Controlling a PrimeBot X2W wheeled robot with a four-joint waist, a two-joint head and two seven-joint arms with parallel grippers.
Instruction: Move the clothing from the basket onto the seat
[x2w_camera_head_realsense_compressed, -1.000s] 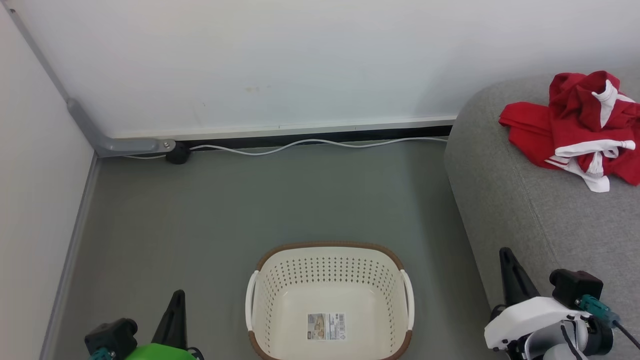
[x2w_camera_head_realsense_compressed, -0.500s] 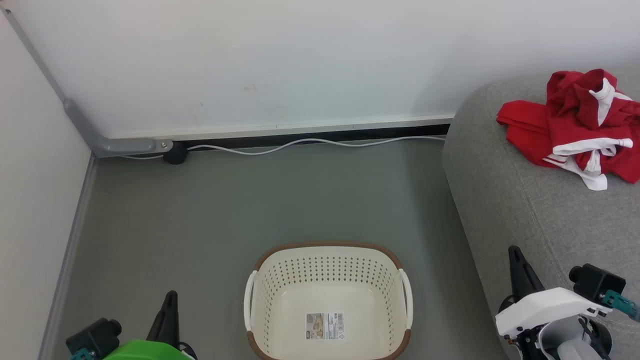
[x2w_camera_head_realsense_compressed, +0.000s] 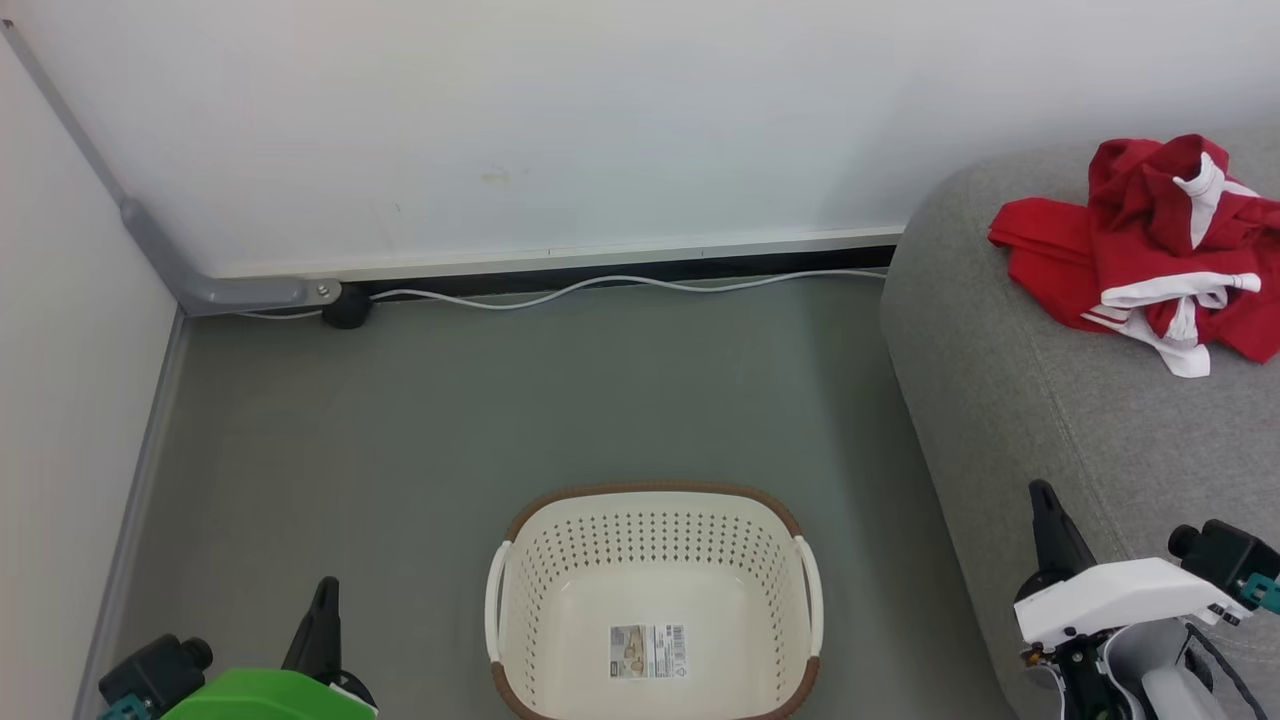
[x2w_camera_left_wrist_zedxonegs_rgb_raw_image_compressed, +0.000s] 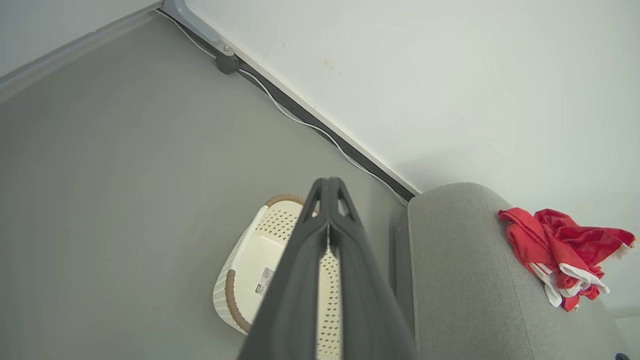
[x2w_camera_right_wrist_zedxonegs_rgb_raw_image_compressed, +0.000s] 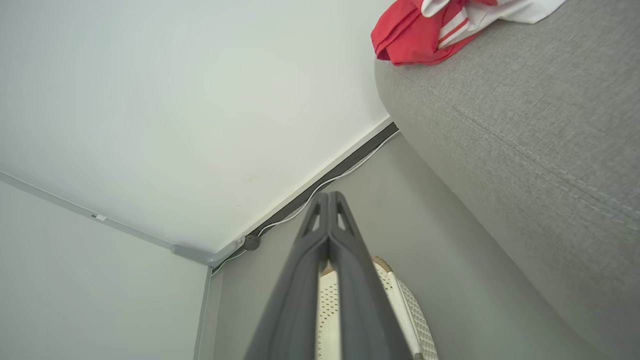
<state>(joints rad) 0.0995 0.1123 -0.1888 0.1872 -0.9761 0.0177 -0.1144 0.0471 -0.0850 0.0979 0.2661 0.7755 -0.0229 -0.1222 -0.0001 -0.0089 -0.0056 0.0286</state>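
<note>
Left hand (x2w_camera_left_wrist_zedxonegs_rgb_raw_image_compressed: 328, 186), fingers together, overlaps basket (x2w_camera_left_wrist_zedxonegs_rgb_raw_image_compressed: 231, 296); clothing (x2w_camera_left_wrist_zedxonegs_rgb_raw_image_compressed: 555, 240) lies on seat (x2w_camera_left_wrist_zedxonegs_rgb_raw_image_compressed: 460, 280).

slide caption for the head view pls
Red clothing piled on the grey sofa, basket empty on the floor, left gripper and right gripper shut at the bottom corners.

Grey floor (x2w_camera_head_realsense_compressed: 500, 400): I noted the basket (x2w_camera_head_realsense_compressed: 650, 535) standing upright on it, near the seat (x2w_camera_head_realsense_compressed: 1050, 430) but not touching. A white cable (x2w_camera_head_realsense_compressed: 600, 285) lay along the wall base. On the seat's top I saw the clothing (x2w_camera_head_realsense_compressed: 1150, 250), a crumpled red-and-white heap, well apart from the basket.
</note>
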